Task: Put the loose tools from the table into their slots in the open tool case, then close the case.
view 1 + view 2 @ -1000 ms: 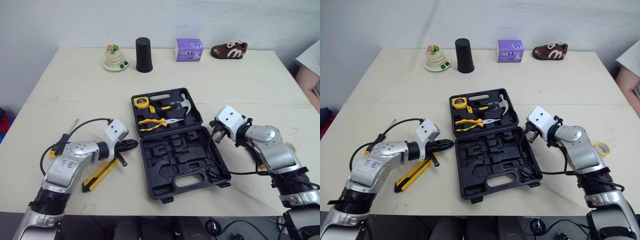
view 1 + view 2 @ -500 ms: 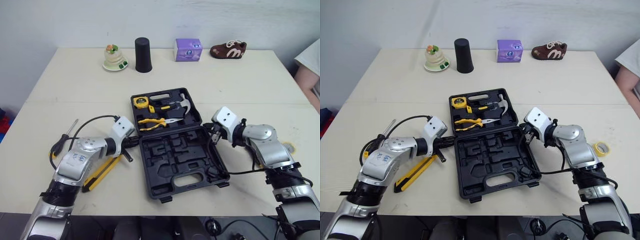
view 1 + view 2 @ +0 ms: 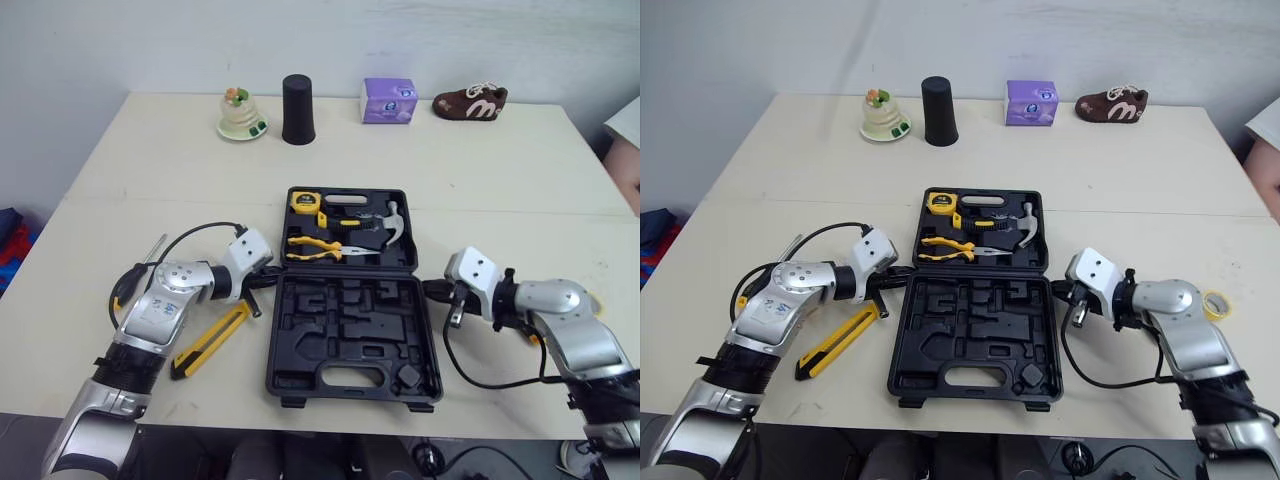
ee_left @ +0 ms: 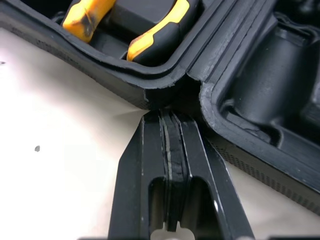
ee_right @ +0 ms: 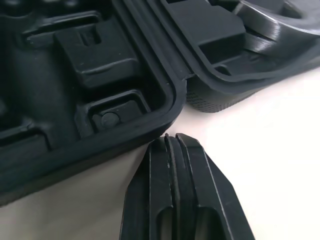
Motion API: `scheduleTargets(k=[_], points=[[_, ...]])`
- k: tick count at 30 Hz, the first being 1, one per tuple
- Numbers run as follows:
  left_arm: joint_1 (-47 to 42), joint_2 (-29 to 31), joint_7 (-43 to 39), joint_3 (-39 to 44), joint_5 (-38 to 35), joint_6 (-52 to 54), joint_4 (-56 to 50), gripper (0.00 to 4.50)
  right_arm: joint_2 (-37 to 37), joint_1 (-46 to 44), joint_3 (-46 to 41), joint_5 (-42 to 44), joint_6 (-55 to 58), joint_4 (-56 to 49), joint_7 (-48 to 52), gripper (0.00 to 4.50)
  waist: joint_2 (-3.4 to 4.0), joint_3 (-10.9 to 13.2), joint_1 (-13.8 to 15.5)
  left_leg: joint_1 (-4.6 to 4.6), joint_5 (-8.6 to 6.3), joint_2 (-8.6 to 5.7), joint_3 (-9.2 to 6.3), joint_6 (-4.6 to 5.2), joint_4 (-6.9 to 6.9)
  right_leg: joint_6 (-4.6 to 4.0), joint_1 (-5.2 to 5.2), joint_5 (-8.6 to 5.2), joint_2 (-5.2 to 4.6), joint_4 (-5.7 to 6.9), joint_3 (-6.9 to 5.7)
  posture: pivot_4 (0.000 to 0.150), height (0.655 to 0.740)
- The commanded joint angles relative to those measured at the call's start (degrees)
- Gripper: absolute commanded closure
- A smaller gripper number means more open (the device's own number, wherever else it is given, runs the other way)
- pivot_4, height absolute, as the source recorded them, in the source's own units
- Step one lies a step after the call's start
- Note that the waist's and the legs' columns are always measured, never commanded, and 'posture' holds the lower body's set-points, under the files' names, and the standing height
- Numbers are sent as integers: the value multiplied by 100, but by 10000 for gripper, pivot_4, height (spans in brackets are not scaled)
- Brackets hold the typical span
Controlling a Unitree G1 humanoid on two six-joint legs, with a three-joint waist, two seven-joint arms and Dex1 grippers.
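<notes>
Pale table (image 3: 150,180) filled the scene, with a black cup (image 3: 296,96), a purple box (image 3: 389,100) and a brown shoe (image 3: 470,102) lined up along its far edge. The tool case (image 3: 352,377) lay open flat in the middle. Its far half held a tape measure (image 3: 304,203), pliers (image 3: 315,245) and a hammer (image 3: 385,222); the moulded slots of its near half were empty.

Two tools lay loose to the left of the case. A yellow knife (image 3: 210,340) sat just beside the near half, and a screwdriver (image 3: 152,252) lay farther out, partly behind the left arm.

The left gripper (image 4: 169,117) had its fingers pressed together on nothing, tips at the hinge notch on the case's left side. Whether they touched it could not be told. The right gripper (image 5: 170,139) was likewise closed and empty, just beside the hinge corner on the right.

The knife looked light and stiff but lay flat, so a pinch across its narrow body near the middle seemed best. The screwdriver would probably roll, and its thick handle offered the surer hold.

The case was hard plastic and unlikely to flex. The loaded far half would be the heavier one to swing, so folding the empty near half over by its handle edge looked easier. The tools might slip from their slots if either half were tipped quickly.
</notes>
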Motion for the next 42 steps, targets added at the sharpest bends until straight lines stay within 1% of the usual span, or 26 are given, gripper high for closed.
scheduleTargets(k=[1,3,6,9,11,13,16,19,21,22,24,25,26,28,30,31,32,33,35,36,38,42], points=[[75,-120,-333,-174,-69,-225,-242,44692,29,136,-201,231,121,-598,-131,45000,0,0,23,0,0,-1,0,0,2,0,1,0,1,1,0,1500,7400],[148,-104,-446,-201,-73,-261,-313,44692,53,214,-274,163,162,-633,-314,45000,0,0,28,3,-1,-10,4,1,2,1,1,1,2,2,6,1500,7400],[167,-107,-458,-207,9,-268,-284,44692,14,234,-269,-38,-61,-533,-481,45000,0,0,40,6,-1,-11,6,2,1,1,1,1,2,3,9,1500,7400],[88,-88,-293,-190,235,-346,-60,44692,-6,202,-221,-95,-179,-406,-500,45000,0,0,66,7,-1,-12,7,3,1,1,1,1,3,3,10,1500,7400],[-17,-74,101,-57,478,-267,143,44692,-73,214,-146,-75,-157,-391,-351,45000,0,0,77,9,-2,-15,9,4,2,1,1,1,3,3,12,1500,7400],[55,166,-120,150,334,-202,-36,44692,-137,309,-227,-15,-197,-428,-264,45000,-1,0,76,12,-1,-16,9,7,3,5,5,3,4,4,14,1500,7400],[335,629,-641,506,-100,-101,-517,44692,-223,553,-725,161,-187,-533,-360,45000,-1,0,23,16,-2,-5,17,6,-5,5,3,3,14,5,28,1500,7400],[704,912,-926,1464,-781,-227,-642,44692,-351,1016,-1615,423,-188,-673,-490,45000,0,1,34,13,-6,25,20,-3,-11,0,-4,1,30,1,36,1500,7400],[1068,1218,-1054,2057,-895,-500,-527,44692,-410,1588,-2381,771,-153,-906,-298,45000,0,1,54,13,-9,27,23,-8,-8,-1,-4,0,33,-1,38,1500,7400],[1269,1331,-1079,2410,-951,-702,-382,44952,-459,1962,-2807,984,44,-1049,-142,41837,0,1,62,14,-11,27,22,-9,-10,-2,-3,-1,35,-4,39,1500,7400],[1558,1420,-973,3113,-1131,-896,-52,38397,-555,2656,-3531,1220,215,-1245,170,35009,0,1,71,20,-17,27,22,-12,-16,-4,3,-2,42,-16,40,1500,7400],[1628,1434,-926,3309,-1200,-911,56,35796,-585,2857,-3731,1268,240,-1296,224,30901,-2,1,71,22,-20,32,22,-10,-20,-6,4,-3,42,-19,39,1500,7400],[1709,1469,-788,3573,-1164,-1073,282,30956,-541,3011,-4070,1366,286,-1276,171,25366,-3,2,70,24,-38,32,22,15,-19,-7,9,-3,44,-25,38,1500,7400],[1819,1570,-572,4052,-1094,-1370,808,22358,-440,3243,-4657,1449,218,-1162,58,16064,-5,3,45,26,-52,38,24,29,-18,-3,10,0,32,-25,38,1500,7400],[1759,1842,-50,4639,-984,-1702,1902,13406,-247,3489,-5203,1406,-162,-882,-26,6131,-19,5,18,35,-55,35,37,38,-17,1,13,7,23,-25,43,1500,7400],[1733,2062,144,4879,-964,-1846,2539,6956,-135,3682,-5410,1375,-350,-693,4,37,-32,7,-5,39,-55,33,38,40,-18,-1,13,7,24,-25,42,1500,7400],[1693,2246,256,5086,-994,-1970,3114,4183,-46,3885,-5562,1279,-555,-489,37,0,-46,6,-20,39,-57,29,39,37,-18,-6,13,8,28,-27,40,1500,7400],[1701,2404,281,5177,-993,-2137,3564,412,-4,4051,-5656,1142,-822,-228,36,0,-62,-1,-34,40,-57,33,35,37,-24,-11,12,6,27,-27,35,1500,7400],[1687,2634,374,5232,-957,-2472,4253,412,-7,4171,-5800,951,-1438,344,-36,0,-71,-7,-57,38,-76,39,37,24,-29,-28,7,-4,31,-34,26,1500,7400],[1705,2783,576,5357,-940,-2631,4670,412,-48,4124,-6054,947,-1522,887,-332,0,-70,-6,-66,39,-82,51,39,27,-30,-32,8,-8,26,-34,25,1500,7400],[1766,3010,927,5503,-918,-2872,5311,412,-141,4138,-6371,845,-2109,1843,-657,0,-63,-2,-73,41,-95,43,73,50,-27,-28,2,-6,7,-32,10,1500,7400],[1968,3130,1022,5406,-875,-3196,5797,412,-245,4424,-6422,565,-3130,3050,-958,0,-65,-4,-91,46,-105,31,92,61,-32,-24,1,-8,-13,-43,7,1500,7400]])
